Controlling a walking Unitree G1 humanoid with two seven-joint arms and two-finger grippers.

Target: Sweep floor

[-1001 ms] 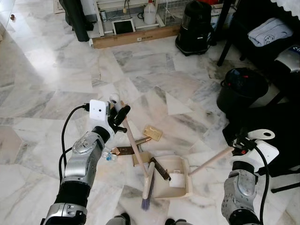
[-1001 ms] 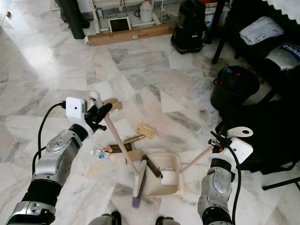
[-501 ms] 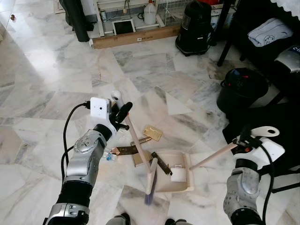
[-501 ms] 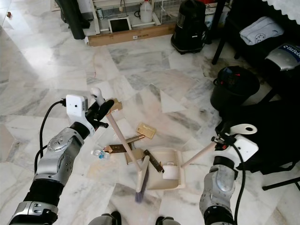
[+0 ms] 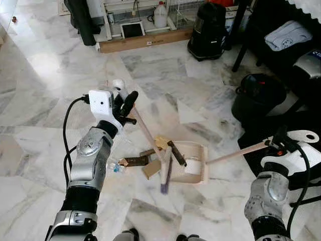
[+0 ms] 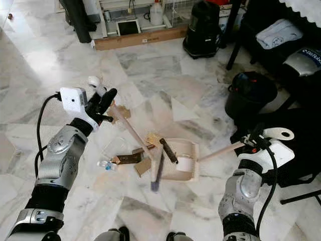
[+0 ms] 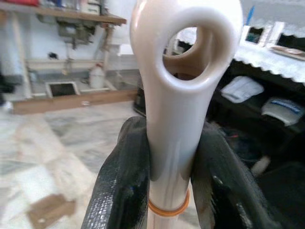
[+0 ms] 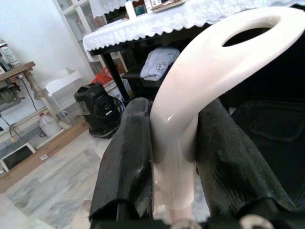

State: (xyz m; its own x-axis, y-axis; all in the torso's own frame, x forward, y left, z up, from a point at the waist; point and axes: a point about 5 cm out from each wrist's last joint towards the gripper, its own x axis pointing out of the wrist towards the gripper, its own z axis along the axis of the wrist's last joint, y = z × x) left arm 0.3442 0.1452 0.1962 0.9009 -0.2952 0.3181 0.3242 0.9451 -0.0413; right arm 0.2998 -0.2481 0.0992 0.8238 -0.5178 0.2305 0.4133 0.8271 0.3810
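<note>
My left gripper (image 5: 125, 104) is shut on the cream handle of a broom (image 5: 145, 133), whose head (image 5: 165, 173) rests on the marble floor among brown cardboard scraps (image 5: 135, 161). The left wrist view has both black fingers (image 7: 121, 191) clamped on the looped handle end (image 7: 183, 71). My right gripper (image 5: 281, 143) is shut on the long handle of a beige dustpan (image 5: 193, 160). The pan lies on the floor just right of the broom head, with a dark strip (image 5: 176, 153) and a white piece (image 5: 192, 168) in it. A crushed plastic bottle (image 5: 114, 167) lies left of the scraps.
A black bin (image 5: 257, 98) stands at the right, and dark furniture (image 5: 286, 40) behind it. A black vacuum (image 5: 208, 30) and a wooden board (image 5: 145, 39) line the far wall. Another cardboard piece (image 6: 120, 111) lies near my left gripper. Open marble floor stretches to the left.
The left gripper rose, swinging the broom head rightward toward the pan. The right gripper lifted and moved right, and the dustpan slid farther from me.
</note>
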